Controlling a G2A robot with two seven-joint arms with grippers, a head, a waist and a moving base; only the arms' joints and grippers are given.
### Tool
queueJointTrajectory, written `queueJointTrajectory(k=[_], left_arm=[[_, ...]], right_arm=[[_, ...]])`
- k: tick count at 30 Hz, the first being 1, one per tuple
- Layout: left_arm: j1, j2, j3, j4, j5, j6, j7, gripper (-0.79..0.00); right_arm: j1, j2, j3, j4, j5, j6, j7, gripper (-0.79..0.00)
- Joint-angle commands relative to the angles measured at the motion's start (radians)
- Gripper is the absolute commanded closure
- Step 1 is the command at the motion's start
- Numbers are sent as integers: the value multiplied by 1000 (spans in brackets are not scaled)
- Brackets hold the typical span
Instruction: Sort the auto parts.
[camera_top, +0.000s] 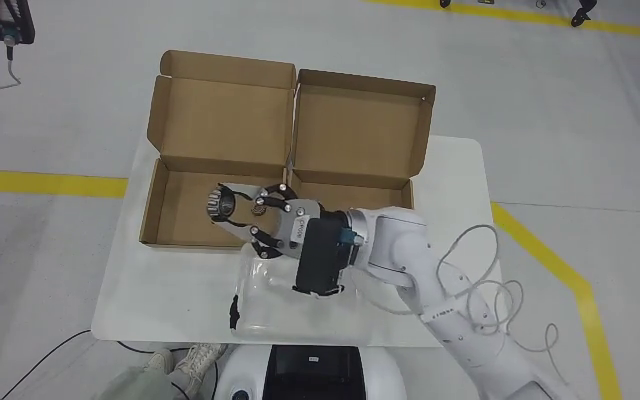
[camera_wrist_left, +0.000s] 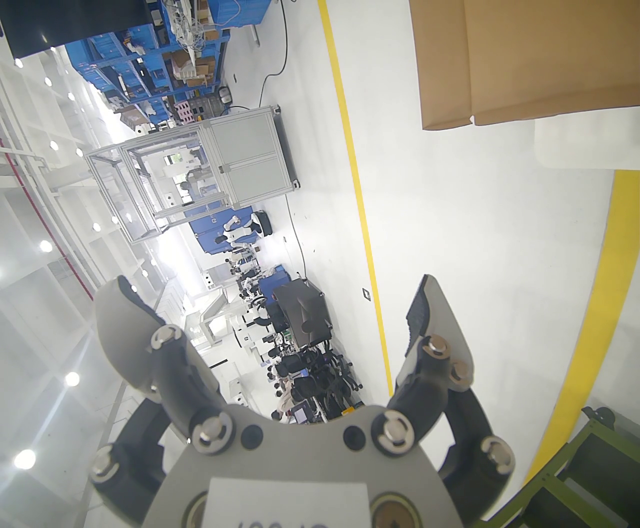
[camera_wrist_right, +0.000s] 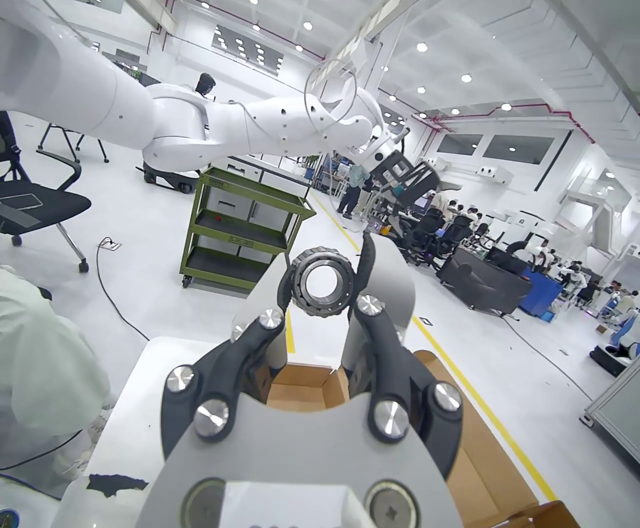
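One bearing (camera_wrist_right: 322, 306) clamped in our right gripper (camera_wrist_right: 325, 277), box (camera_top: 180, 215) beneath it: drop-off step. Next we lower, release inside. Left gripper (camera_wrist_left: 272, 295) wide, empty.

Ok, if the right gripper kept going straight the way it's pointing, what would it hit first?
Likely nothing close: the right gripper, shut on the bearing, seems to point level over a cardboard box, with a green cart far beyond. Its height over the box wall is unclear.

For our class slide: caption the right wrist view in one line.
Right end effector grips a metal bearing above an open cardboard box.
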Motion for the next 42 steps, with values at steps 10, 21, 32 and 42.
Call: queueJointTrajectory(k=[10,21,32,42], left_arm=[[0,0,0,0,0,0,0,-785],[0,0,0,0,0,0,0,-785],[0,0,0,0,0,0,0,-785],[0,0,0,0,0,0,0,-785]], right_arm=[[-14,-7,-46,99,12,11,95,0],[49,-46,-135,279,78,84,285,0],[185,-130,-247,568,161,196,442,0],[280,-212,-320,774,205,252,508,0]])
